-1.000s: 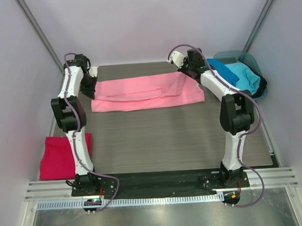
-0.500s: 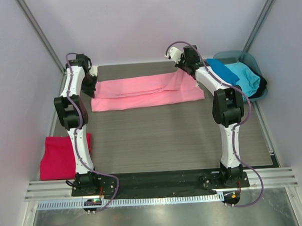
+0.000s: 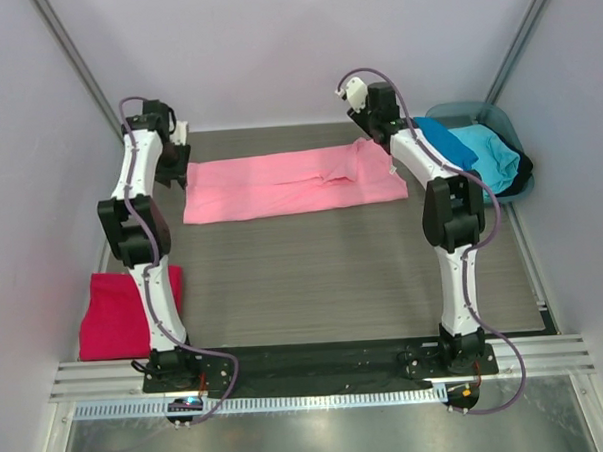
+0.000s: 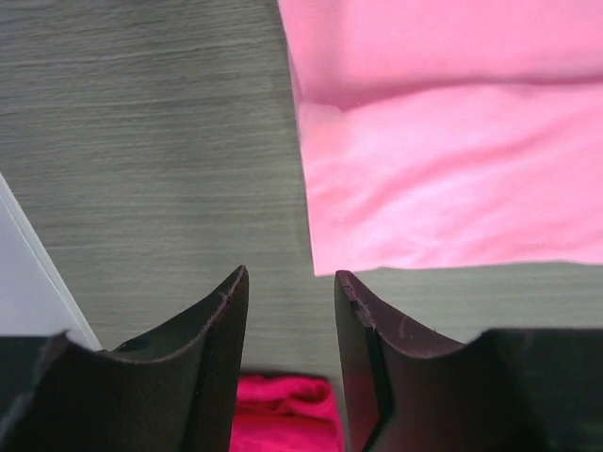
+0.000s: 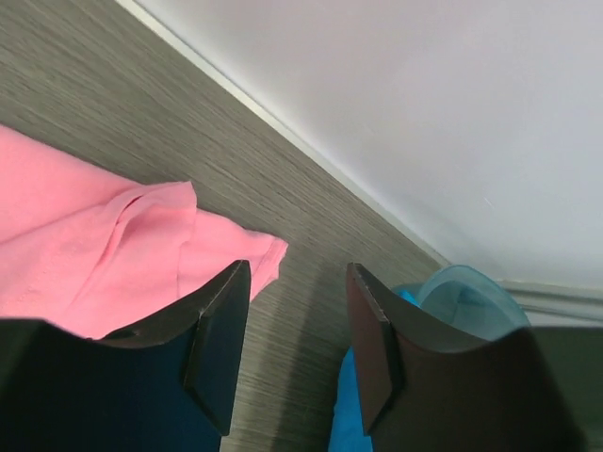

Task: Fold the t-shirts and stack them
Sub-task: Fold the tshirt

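Observation:
The light pink t-shirt (image 3: pixel 290 183) lies flat as a long folded strip across the back of the table, also seen in the left wrist view (image 4: pixel 443 169) and the right wrist view (image 5: pixel 94 254). My left gripper (image 3: pixel 174 157) hovers just off its left end, open (image 4: pixel 292 282), with nothing held between the fingers. My right gripper (image 3: pixel 370 126) is above the shirt's far right corner, open (image 5: pixel 297 278) and holding nothing. A crimson-magenta t-shirt (image 3: pixel 115 314) lies folded at the near left. A blue t-shirt (image 3: pixel 443 140) and a turquoise t-shirt (image 3: pixel 489 156) rest in the tub.
The grey-teal round tub (image 3: pixel 477 111) stands at the back right corner, its rim showing in the right wrist view (image 5: pixel 466 297). White walls close in the back and both sides. The wood-grain table top (image 3: pixel 334 275) stretches in front of the pink shirt.
Both grippers have opened and let go of the pink shirt. Its raised far edge has dropped and the strip now lies flat. Both arms have drawn slightly up and back.

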Controlling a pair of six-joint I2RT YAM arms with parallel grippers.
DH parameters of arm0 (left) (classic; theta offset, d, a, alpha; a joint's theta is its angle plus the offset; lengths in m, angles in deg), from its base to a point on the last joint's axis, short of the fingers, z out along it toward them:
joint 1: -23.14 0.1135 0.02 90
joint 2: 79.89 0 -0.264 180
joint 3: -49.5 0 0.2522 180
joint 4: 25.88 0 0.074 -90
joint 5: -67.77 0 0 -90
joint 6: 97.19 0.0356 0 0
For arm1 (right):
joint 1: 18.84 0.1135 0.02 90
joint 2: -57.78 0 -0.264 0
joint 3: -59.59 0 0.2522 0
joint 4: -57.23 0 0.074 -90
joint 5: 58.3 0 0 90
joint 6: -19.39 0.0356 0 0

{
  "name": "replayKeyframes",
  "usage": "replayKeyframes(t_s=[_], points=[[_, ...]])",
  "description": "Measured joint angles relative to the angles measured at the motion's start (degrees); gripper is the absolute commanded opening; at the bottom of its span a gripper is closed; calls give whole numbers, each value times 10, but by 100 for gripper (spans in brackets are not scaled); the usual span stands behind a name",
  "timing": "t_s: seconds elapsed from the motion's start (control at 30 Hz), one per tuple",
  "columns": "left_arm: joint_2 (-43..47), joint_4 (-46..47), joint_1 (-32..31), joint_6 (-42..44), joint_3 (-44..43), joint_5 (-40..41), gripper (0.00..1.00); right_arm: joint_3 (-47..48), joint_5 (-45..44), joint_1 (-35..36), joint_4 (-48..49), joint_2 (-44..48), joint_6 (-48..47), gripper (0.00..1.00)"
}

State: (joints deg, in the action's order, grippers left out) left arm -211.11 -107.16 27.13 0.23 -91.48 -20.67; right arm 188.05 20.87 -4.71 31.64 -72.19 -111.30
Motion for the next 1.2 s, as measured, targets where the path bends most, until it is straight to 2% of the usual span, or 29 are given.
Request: replayKeyframes(t_s=[0.1, 0.2, 0.27, 0.37, 0.47, 0.67, 0.97, 1.03, 1.13, 1.2], points=[[44, 9, -5, 1, 31, -17, 36, -25, 20, -1, -9, 26, 26, 46], [68, 25, -14, 3, 72, -38, 25, -42, 85, -3, -71, 50, 45, 43], [64, 32, -18, 1, 96, -52, 22, -44, 133, -3, -115, 54, 55, 42], [39, 37, -24, 0, 115, -64, 21, -44, 194, -2, -197, 50, 69, 43], [7, 39, -25, 0, 117, -70, 21, -44, 219, -1, -231, 46, 77, 44], [-28, 41, -25, 0, 113, -70, 20, -29, 247, 0, -264, 14, 82, 45], [-30, 43, -25, 0, 113, -69, 20, 10, 250, 0, -287, -49, 82, 44], [-30, 44, -25, 0, 114, -67, 20, 25, 250, 0, -290, -61, 83, 41], [-30, 45, -25, 0, 115, -66, 21, 40, 251, 0, -292, -72, 85, 33], [-30, 46, -25, 0, 116, -65, 21, 43, 255, 0, -295, -73, 85, 19]])
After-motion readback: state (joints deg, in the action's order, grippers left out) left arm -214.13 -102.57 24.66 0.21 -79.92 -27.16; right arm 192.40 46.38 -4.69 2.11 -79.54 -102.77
